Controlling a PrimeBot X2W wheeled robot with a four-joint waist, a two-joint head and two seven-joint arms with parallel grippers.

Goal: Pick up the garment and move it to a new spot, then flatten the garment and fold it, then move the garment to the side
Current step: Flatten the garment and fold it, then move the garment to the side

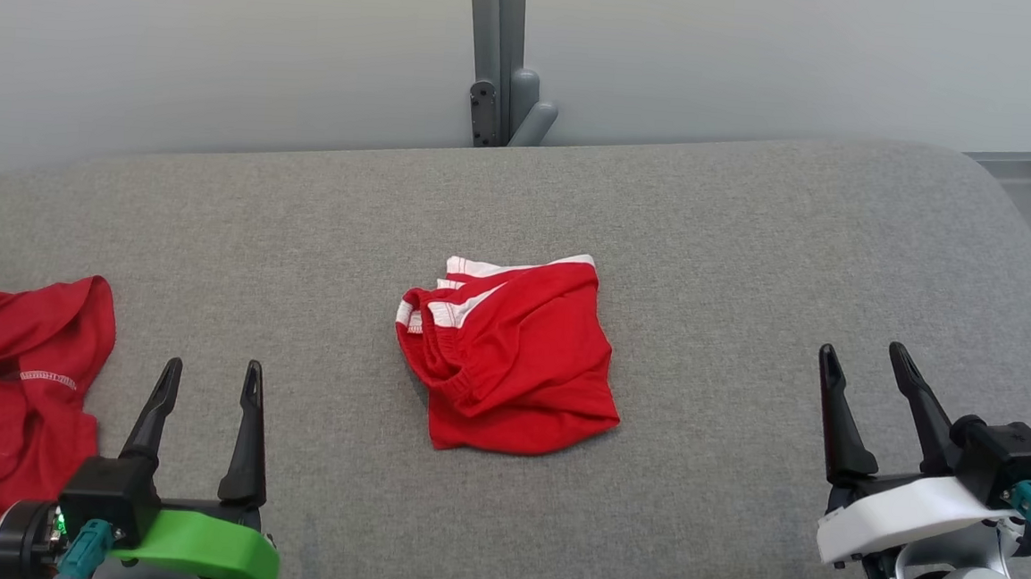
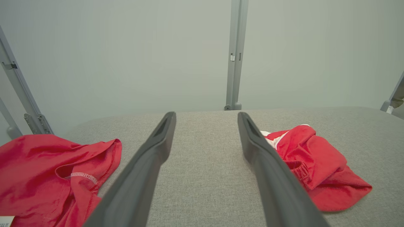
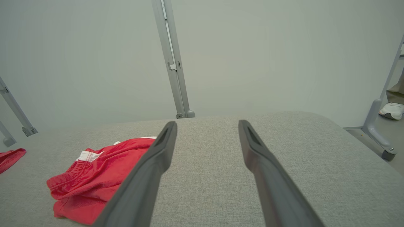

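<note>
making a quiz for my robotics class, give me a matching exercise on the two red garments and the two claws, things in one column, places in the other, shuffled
Things:
1. white-trimmed red garment
2. other red garment
3. left claw
4. right claw

Places in the head view:
a. lower right, open, empty
b. middle of the grey surface
c. surface's left edge, crumpled
d. lower left, open, empty

Pairs: 1-b, 2-c, 3-d, 4-a
</note>
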